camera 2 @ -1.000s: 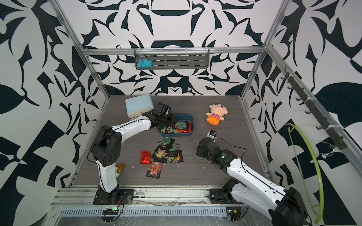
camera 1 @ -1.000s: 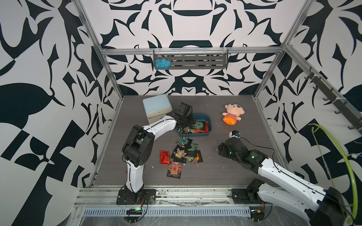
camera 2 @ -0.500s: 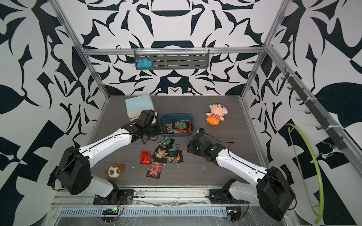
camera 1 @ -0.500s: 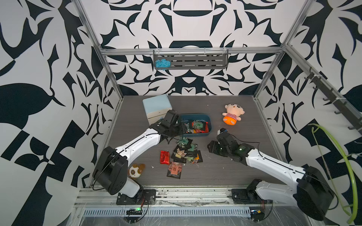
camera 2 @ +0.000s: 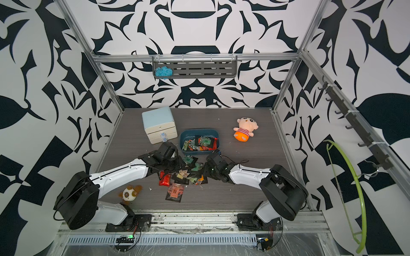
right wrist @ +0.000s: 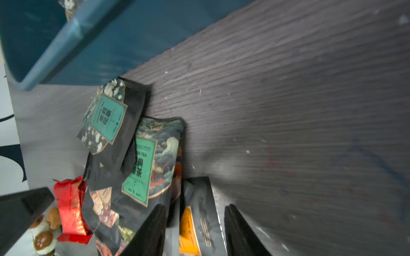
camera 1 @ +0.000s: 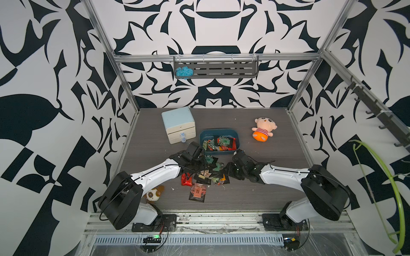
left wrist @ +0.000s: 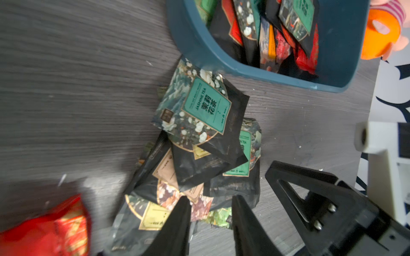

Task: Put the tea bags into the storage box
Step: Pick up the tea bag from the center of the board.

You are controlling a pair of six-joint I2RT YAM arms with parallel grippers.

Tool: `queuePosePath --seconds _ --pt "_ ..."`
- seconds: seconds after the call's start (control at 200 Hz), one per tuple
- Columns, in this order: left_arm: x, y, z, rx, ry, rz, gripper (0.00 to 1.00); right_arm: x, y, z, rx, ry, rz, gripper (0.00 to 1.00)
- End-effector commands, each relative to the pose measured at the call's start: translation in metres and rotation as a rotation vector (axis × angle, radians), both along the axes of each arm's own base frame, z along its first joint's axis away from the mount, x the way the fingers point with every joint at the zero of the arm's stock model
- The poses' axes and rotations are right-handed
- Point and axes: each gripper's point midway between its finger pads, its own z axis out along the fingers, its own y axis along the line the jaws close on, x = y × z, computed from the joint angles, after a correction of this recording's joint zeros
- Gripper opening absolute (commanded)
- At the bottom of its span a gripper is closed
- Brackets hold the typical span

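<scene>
Tea bags point(camera 1: 209, 175): roughly half already in storage box point(camera 1: 219, 153) mid counter, rest piled beside it toward front edge. Left claw point(left wrist: 210, 199) & right claw point(right wrist: 194, 207) both parted over pile, nothing gripped afaict.

Robot test cell in a lab: aluminium frame point(camera 1: 144, 58), black-and-white patterned walls point(camera 1: 44, 88), two white arms point(camera 1: 155, 174) mounted on a front rail point(camera 1: 210, 221) at a grey table point(camera 1: 255, 195).

A: Where was the right claw point(right wrist: 195, 207)?
B: Over the tabletop point(right wrist: 288, 110), its jaws apart either side of an orange-labelled tea bag point(right wrist: 195, 221).
A: And the storage box point(right wrist: 93, 44)?
B: Beyond two green-labelled tea bags point(right wrist: 142, 164), just past the farther one.
</scene>
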Motion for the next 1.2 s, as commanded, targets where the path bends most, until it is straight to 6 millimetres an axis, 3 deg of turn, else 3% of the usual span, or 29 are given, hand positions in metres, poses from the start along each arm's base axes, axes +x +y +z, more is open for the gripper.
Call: queuePosePath --seconds 0.0,0.255,0.705,1.035,1.195 --pt "-0.002 -0.003 -0.007 -0.008 0.016 -0.007 0.34 0.024 0.02 0.028 0.084 -0.077 -0.032 0.46" --pt "-0.004 0.0 -0.02 0.022 0.035 -0.009 0.31 0.032 0.026 0.022 0.07 -0.08 -0.032 0.44" --pt "-0.006 0.004 -0.034 0.061 0.055 -0.018 0.28 0.042 0.036 0.007 0.038 -0.05 -0.019 0.26" --pt "-0.003 0.005 -0.026 0.071 0.027 -0.025 0.27 0.041 0.021 0.017 -0.041 -0.068 -0.021 0.0" --pt "0.001 0.009 -0.016 0.083 -0.008 -0.012 0.27 0.037 0.006 0.025 -0.104 -0.084 -0.028 0.0"
